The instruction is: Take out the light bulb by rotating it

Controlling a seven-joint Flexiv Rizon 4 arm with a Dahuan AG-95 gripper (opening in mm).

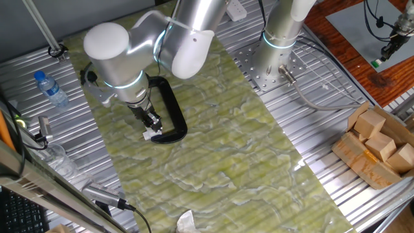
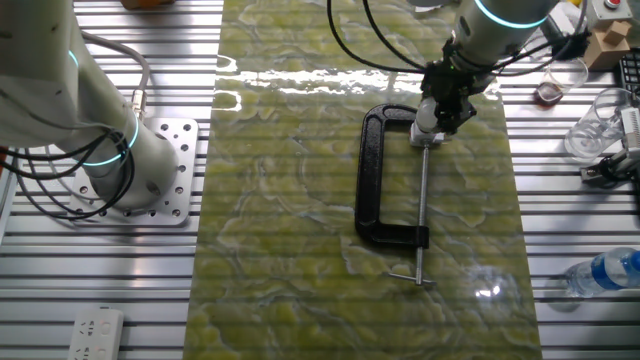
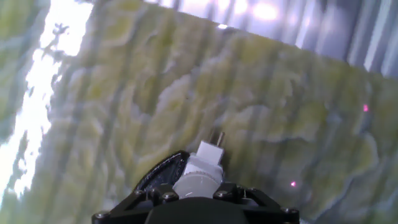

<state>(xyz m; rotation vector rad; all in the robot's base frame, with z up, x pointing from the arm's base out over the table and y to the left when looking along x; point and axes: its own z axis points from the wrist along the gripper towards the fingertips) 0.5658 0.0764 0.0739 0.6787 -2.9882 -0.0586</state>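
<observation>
The claw (image 3: 196,198) sits nearest in the hand view, clamped on the light bulb (image 3: 198,182), which sits in its white socket (image 3: 209,152) held by the black clamp (image 2: 375,180) on the desk (image 2: 280,250). Judging by this, unscrewing is underway; next comes twisting, then lifting. The clamp's screw rod (image 2: 422,215) runs just beside.

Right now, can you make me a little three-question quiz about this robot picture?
1. True or false: the end effector is at the light bulb.
2. What colour is the C-shaped clamp? A red, B black, C blue.
3. Fill in: the clamp lies on a green ____.

Key: 1 true; 2 B; 3 mat.
</observation>
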